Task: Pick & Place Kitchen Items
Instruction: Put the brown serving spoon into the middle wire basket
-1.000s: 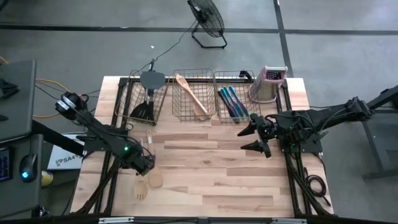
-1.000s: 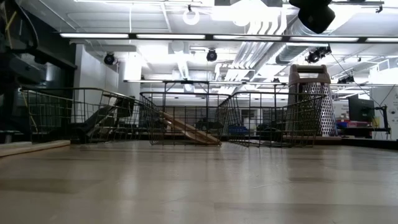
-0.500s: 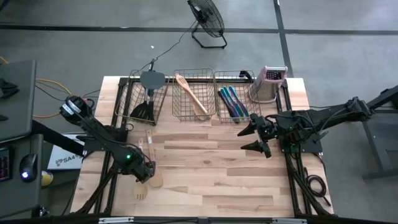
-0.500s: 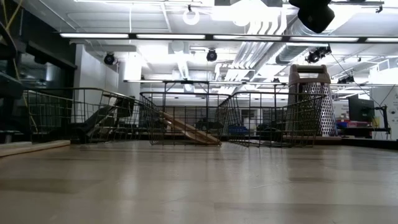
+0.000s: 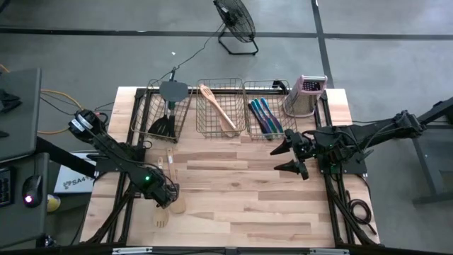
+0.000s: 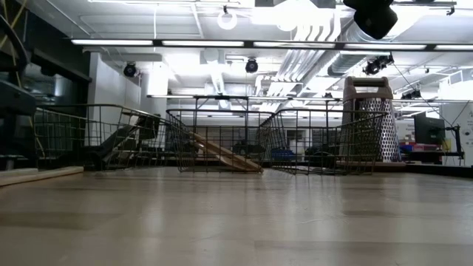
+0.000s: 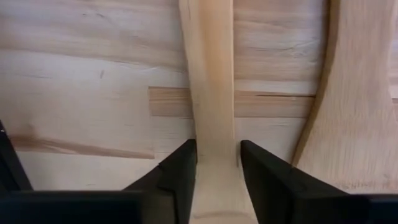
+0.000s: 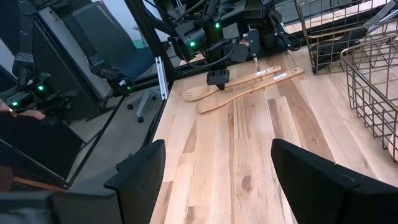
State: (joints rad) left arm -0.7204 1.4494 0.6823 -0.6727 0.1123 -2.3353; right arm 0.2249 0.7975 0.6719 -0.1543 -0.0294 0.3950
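Observation:
A pale wooden fork (image 5: 160,212) and a pale wooden spoon (image 5: 176,204) lie side by side on the table's near left part. My left gripper (image 5: 168,196) stands over them, pointing down, and is shut on the fork's neck; it also shows in the right wrist view (image 8: 219,82). My right gripper (image 5: 290,157) is open and empty, above the table's right part, in front of the right basket. Three wire baskets along the far edge hold dark spatulas (image 5: 167,117), a wooden spoon (image 5: 216,106) and slim blue, teal and purple pieces (image 5: 265,117). My left gripper pinches the wooden fork's handle (image 7: 211,134) between its two fingers, at the narrow neck just before the handle widens toward the head. The fingers come from above, pointing down, and lie across the handle. The fork lies flat on the table.
The second wooden spoon (image 7: 360,112) lies close beside the held fork. A metal box grater (image 5: 306,95) stands at the far right, next to the right basket (image 5: 269,88). Bare wood lies between the two grippers and toward the near edge.
My left gripper has gone a little toward the table's near edge and right, down onto the wooden fork's neck. The fork and the spoon lie where they were.

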